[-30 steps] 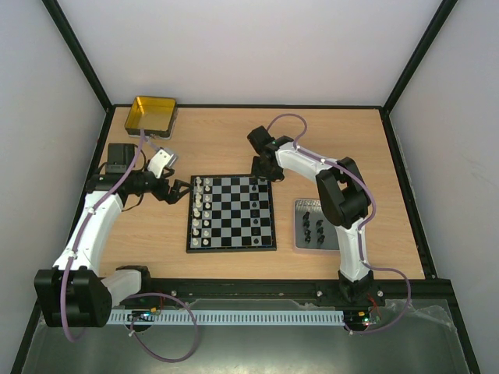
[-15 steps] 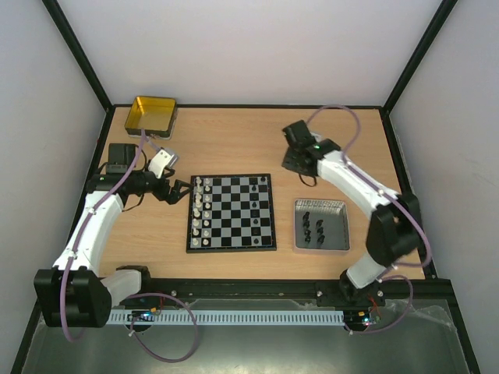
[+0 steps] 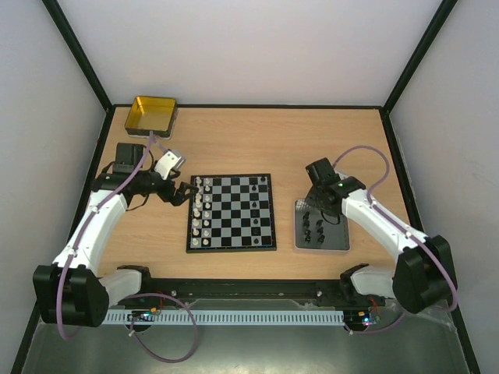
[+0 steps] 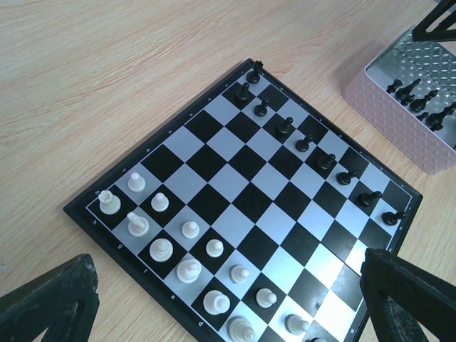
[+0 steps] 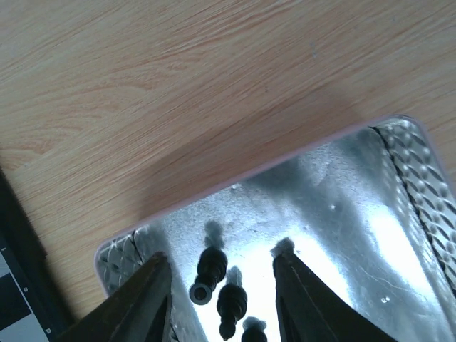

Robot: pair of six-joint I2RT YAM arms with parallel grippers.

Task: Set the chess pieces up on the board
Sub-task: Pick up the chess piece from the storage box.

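Observation:
The board [image 3: 231,212] lies mid-table. White chess pieces [image 4: 189,229] fill its two left columns, and a row of black ones [image 4: 285,127] stands along its right edge. Several more black pieces [image 5: 214,265] lie in the metal tray [image 5: 370,206] to the right of the board. My right gripper [image 5: 222,254] hangs part open well above the tray floor, with those pieces lying loose below its fingers [image 5: 146,299] and touched by neither. My left gripper [image 4: 228,313] is wide open and empty, hovering by the board's left edge over the white pieces.
A yellow tin [image 3: 152,114] sits at the back left corner. The tray [image 3: 334,234] has a raised pinkish wall [image 4: 399,100]. A black frame rail runs along the near table edge, and side walls close in the table.
My right arm has swung from the board's far right corner back and up over the tray, and its jaws have spread a little. The left arm has barely shifted.

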